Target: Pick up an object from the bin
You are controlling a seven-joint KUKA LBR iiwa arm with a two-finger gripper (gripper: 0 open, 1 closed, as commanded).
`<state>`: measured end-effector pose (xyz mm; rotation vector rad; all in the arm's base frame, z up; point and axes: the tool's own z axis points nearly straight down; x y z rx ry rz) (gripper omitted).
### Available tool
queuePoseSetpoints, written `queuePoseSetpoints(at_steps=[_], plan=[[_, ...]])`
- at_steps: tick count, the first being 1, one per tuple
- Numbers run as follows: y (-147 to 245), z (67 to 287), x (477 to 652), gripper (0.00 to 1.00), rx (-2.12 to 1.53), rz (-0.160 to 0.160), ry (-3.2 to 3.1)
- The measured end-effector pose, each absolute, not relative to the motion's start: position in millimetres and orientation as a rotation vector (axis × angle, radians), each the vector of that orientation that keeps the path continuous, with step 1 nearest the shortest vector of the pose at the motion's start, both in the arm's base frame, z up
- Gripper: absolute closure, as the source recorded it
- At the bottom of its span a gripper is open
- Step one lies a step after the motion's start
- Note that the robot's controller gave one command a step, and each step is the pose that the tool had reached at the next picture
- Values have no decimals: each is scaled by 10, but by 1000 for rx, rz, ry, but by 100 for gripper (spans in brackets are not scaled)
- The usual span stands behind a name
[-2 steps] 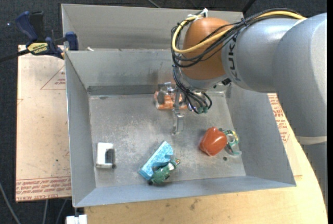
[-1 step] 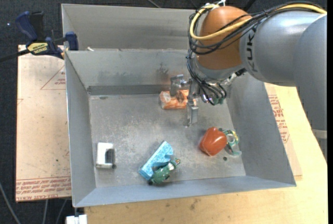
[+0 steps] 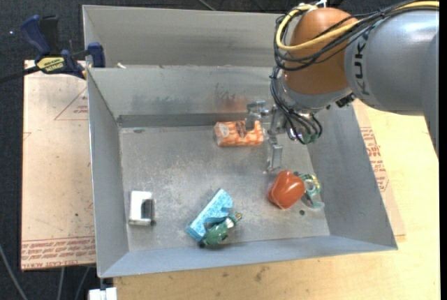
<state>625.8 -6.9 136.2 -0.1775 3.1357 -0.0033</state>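
In grey metal bin (image 3: 105,152), nothing lifted yet: gripper (image 3: 267,135) just right of orange packet (image 3: 236,134), fingers spread and empty, closing and raising left to do.

The bin (image 3: 105,152) was lit evenly and fairly brightly from above. A pale sheen was seen along its back wall, and a soft highlight was thrown on the arm's orange cover (image 3: 318,47). Short, soft shadows were cast beside the red round thing (image 3: 285,189) and the white block (image 3: 140,208).
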Motion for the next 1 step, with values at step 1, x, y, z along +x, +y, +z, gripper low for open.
queuePoseSetpoints(at_steps=[1], plan=[[52,1156,6434,0,-225,0,3122]])
